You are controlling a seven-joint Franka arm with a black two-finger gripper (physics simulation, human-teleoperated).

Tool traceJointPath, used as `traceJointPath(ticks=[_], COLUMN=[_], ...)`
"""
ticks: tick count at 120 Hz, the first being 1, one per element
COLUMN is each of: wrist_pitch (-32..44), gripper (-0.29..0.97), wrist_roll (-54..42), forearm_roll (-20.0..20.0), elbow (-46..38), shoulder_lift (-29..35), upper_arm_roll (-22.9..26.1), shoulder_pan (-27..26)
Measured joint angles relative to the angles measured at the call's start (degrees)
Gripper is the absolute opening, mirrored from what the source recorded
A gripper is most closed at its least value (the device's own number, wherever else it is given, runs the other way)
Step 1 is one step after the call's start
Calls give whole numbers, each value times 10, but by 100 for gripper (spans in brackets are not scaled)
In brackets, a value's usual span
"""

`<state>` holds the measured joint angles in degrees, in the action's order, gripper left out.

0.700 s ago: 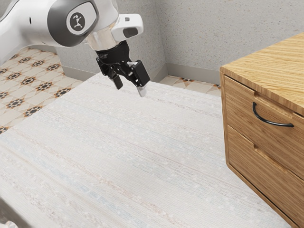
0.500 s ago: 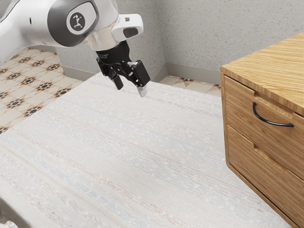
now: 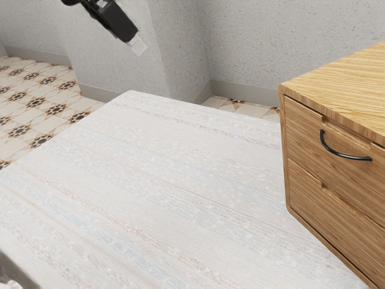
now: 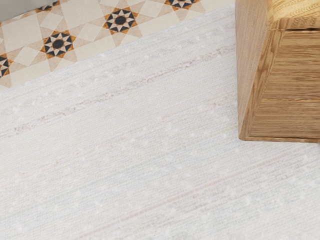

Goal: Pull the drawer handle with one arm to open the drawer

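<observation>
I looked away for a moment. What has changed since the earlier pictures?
The gripper rose and swung toward the exterior view's upper left, farther from the handle. It took hold of nothing. The drawer stayed shut, the cabinet unmoved.

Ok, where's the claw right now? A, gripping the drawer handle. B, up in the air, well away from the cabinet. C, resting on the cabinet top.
B: the claw hangs high at the exterior view's upper left, apart from the drawer handle on the cabinet at its right.
</observation>
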<state>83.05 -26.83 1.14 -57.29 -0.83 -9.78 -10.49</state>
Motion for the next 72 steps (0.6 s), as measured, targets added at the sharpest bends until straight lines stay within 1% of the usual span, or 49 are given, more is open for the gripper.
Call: traceJointPath(ticks=[4,12,22,36,44,49,54,63,72], wrist_pitch=[-14,-42,-68,-90,-72,-45,-16,26,66], gripper=[68,68,67,67,67,67,67,68,68], wrist_roll=[-37,-96,-156,-228,-270,-295,-318,-357,-391], forearm_roll=[-3,10,18,24,24,25,25,25,26], elbow=[0,-2,-3,-24,-67,-122,-162,-191,-225], shoulder_lift=[4,20,23,24,32,56,76,89,91], upper_arm_roll=[11,15,29,33,37,37,38,45,66], shoulder_pan=[1,-14,-24,-50,-59,-63,-53,-32,-31])
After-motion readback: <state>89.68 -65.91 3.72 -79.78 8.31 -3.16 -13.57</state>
